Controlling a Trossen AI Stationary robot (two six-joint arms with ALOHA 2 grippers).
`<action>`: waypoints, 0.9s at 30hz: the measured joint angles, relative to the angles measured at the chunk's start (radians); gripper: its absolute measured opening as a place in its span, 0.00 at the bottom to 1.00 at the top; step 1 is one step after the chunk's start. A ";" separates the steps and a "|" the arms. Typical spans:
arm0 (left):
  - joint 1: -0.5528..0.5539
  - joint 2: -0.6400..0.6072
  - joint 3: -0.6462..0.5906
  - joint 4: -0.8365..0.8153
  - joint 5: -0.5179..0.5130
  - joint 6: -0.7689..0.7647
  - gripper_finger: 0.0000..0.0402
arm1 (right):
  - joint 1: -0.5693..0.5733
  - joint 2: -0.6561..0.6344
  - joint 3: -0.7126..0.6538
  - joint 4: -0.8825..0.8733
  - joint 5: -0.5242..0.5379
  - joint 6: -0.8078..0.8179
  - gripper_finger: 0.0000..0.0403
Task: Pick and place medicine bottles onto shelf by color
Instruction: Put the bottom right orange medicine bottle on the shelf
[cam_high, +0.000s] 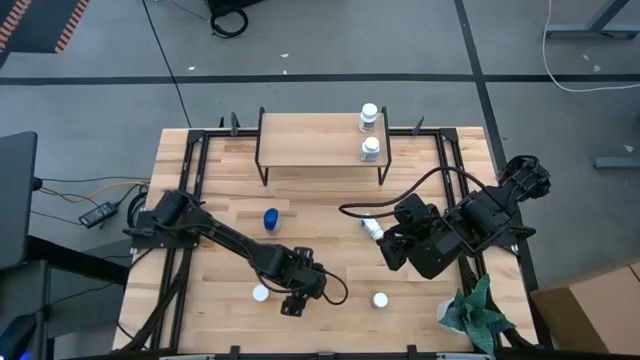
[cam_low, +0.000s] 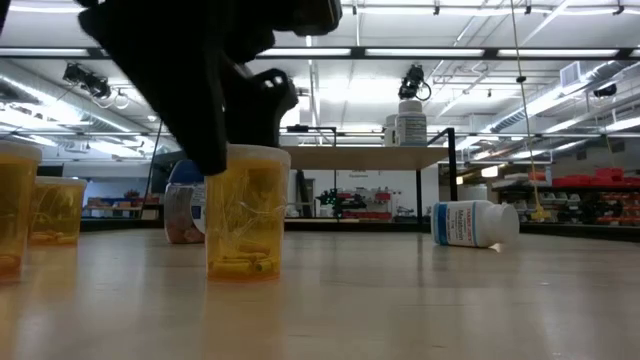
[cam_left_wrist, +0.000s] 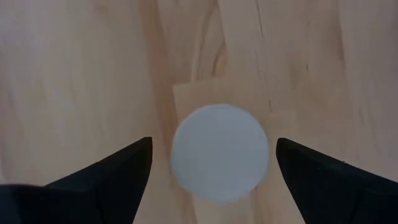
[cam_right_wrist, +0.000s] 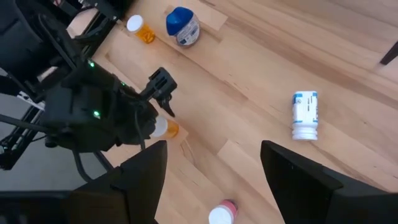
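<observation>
Your left gripper (cam_left_wrist: 211, 180) hangs spread wide astride an orange bottle's white cap (cam_left_wrist: 219, 152); the low and right wrist views show its orange body (cam_low: 247, 215). Right gripper (cam_right_wrist: 211, 180) hovers parted, empty.

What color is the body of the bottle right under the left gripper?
Translucent orange with a white cap; the bottle under the left gripper shows best in the low view.
</observation>
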 joint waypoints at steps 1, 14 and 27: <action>0.000 0.004 0.000 -0.001 0.000 -0.002 0.86 | 0.000 0.000 0.000 0.000 0.000 -0.001 0.66; 0.009 0.006 0.000 0.024 -0.007 -0.009 0.76 | 0.000 0.000 0.000 0.000 0.000 -0.003 0.66; 0.025 0.005 0.001 0.019 -0.004 -0.005 0.52 | 0.000 0.000 0.000 -0.001 0.000 -0.012 0.66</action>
